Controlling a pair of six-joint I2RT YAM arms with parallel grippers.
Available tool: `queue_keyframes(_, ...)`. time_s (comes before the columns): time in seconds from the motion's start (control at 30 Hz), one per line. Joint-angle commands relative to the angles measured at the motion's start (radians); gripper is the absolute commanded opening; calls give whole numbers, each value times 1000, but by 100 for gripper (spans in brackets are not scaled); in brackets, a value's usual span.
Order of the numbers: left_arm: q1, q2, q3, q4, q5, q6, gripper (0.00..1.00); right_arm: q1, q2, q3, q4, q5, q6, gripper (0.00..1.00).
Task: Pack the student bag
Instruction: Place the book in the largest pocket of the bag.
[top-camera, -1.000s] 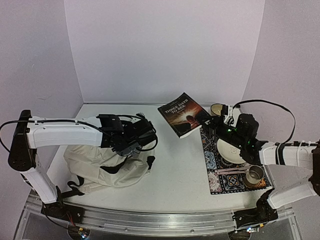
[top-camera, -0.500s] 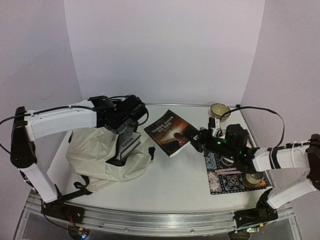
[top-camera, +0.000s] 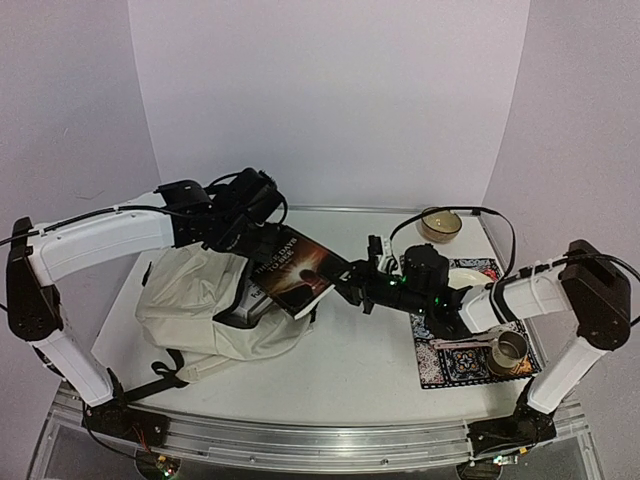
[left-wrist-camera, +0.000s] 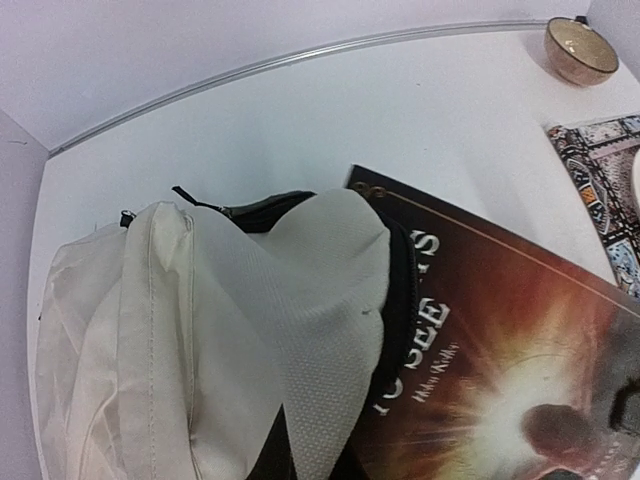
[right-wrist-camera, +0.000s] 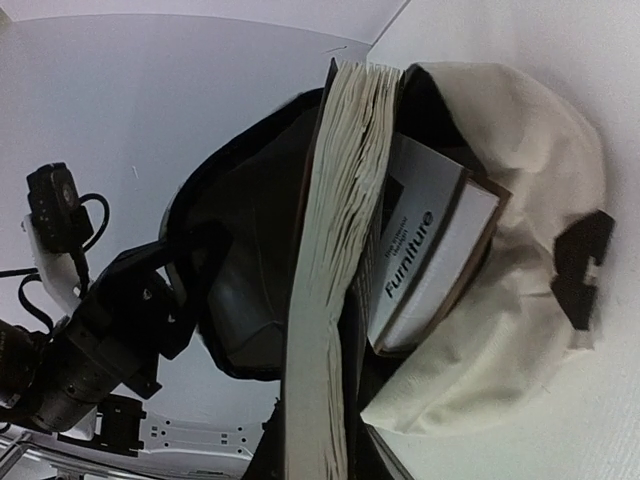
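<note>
The student bag (top-camera: 190, 300) lies at the left of the table, cream fabric with black straps. My left gripper (top-camera: 250, 215) is shut on the bag's top flap (left-wrist-camera: 330, 290) and holds it raised, so the mouth gapes toward the right. A white book titled "Furniture" (right-wrist-camera: 420, 260) sits inside the opening. My right gripper (top-camera: 350, 287) is shut on a dark book with a glowing orange cover (top-camera: 297, 270). This book's far edge is in the bag's mouth, beside the white book. Its page edges (right-wrist-camera: 330, 300) fill the middle of the right wrist view. My own fingertips show at the bottom edge of both wrist views.
A patterned mat (top-camera: 432, 365) lies at the right with a white plate (top-camera: 470, 282) and a metal mug (top-camera: 510, 350) on it. A tan bowl (top-camera: 440, 223) stands at the back right near the wall. Black straps (top-camera: 165, 375) trail off the bag toward the front edge.
My right arm has carried the dark book left from the mat to the bag's mouth. My left gripper shut on the flap and lifted it up and back.
</note>
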Motion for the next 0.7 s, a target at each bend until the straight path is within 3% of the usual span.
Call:
queue_keyframes(0.0, -5, -91, 4, 158, 96, 23, 0, 29, 60, 135, 201, -43, 43, 0)
queue_keyframes(0.3, -5, -163, -35, 310, 129, 8, 0, 91, 181, 182, 204, -44, 88, 0)
queue_keyframes(0.47, -5, -169, -53, 344, 280, 45, 0, 92, 208, 227, 150, -25, 67, 0)
queue_keyframes(0.67, -6, -221, -113, 352, 444, 62, 0, 92, 259, 385, -51, -20, -18, 0)
